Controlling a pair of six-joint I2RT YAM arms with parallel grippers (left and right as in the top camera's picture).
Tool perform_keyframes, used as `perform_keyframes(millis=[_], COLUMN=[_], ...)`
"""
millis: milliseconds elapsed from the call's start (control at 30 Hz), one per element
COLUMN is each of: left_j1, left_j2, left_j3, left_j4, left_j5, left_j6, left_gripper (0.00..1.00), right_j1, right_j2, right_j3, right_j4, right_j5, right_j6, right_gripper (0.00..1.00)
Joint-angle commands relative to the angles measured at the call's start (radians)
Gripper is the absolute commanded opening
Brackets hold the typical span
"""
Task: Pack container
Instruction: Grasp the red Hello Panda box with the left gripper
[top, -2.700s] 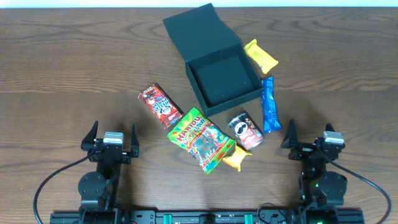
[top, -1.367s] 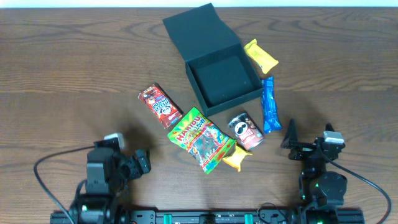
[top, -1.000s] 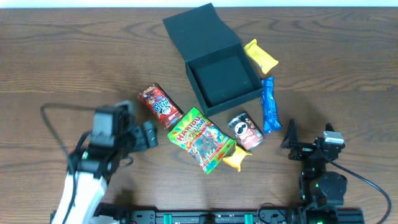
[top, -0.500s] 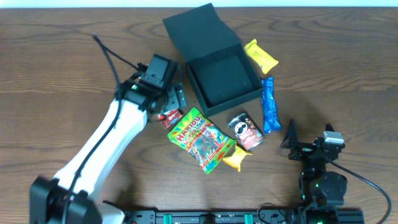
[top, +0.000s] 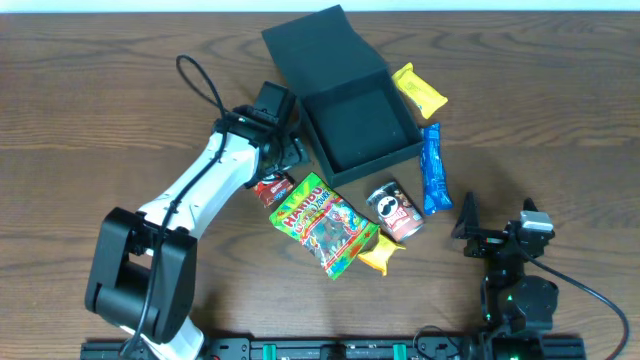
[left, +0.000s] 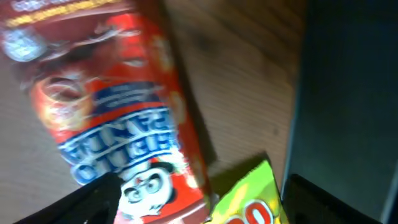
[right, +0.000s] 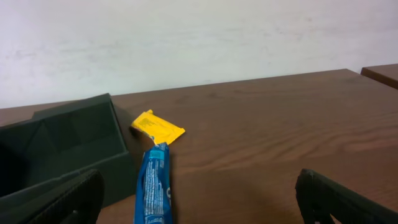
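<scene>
The container (top: 360, 125) is a dark square box, open, with its flap lid (top: 320, 50) folded back at the far left. My left gripper (top: 283, 160) is open, low over a red snack packet (top: 272, 188) just left of the box. In the left wrist view the red packet (left: 118, 106) fills the left half of the frame, and its near end lies between my open left gripper's fingers (left: 199, 208). The box wall (left: 348, 93) stands to the right. My right gripper (top: 497, 222) is open and empty at the front right; it also shows in the right wrist view (right: 199, 208).
A green Haribo bag (top: 325, 222), a small Pringles can (top: 395, 210) and a small yellow packet (top: 382, 255) lie in front of the box. A blue packet (top: 433, 168) and a yellow packet (top: 418, 88) lie to its right.
My left arm has swung out from its rest at the front left, over to the red packet beside the box. The right arm has not moved.
</scene>
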Motion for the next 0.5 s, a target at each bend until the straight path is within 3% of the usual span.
perform_keyframes(millis=[0, 233, 367, 467], left_j1=[0.022, 0.042, 0.042, 0.044], left_j2=[-0.002, 0.002, 0.022, 0.040], left_j3=[0.019, 0.019, 0.019, 0.019], left_j4=[-0.053, -0.158, -0.070, -0.070], left_j5=[-0.041, -0.063, -0.072, -0.090], left_j6=[-0.190, -0.378, -0.286, -0.304], left_gripper=[0.83, 0.83, 0.86, 0.93], right_j1=[-0.005, -0.005, -0.005, -0.005], right_j2=[-0.006, -0.006, -0.006, -0.006], right_j3=[-0.002, -0.002, -0.002, -0.002], right_j4=[-0.004, -0.004, -0.004, -0.004], right_j5=[0.002, 0.002, 0.002, 0.002], right_j6=[0.011, 0.011, 0.011, 0.011], right_gripper=[0.99, 0.99, 0.99, 0.99])
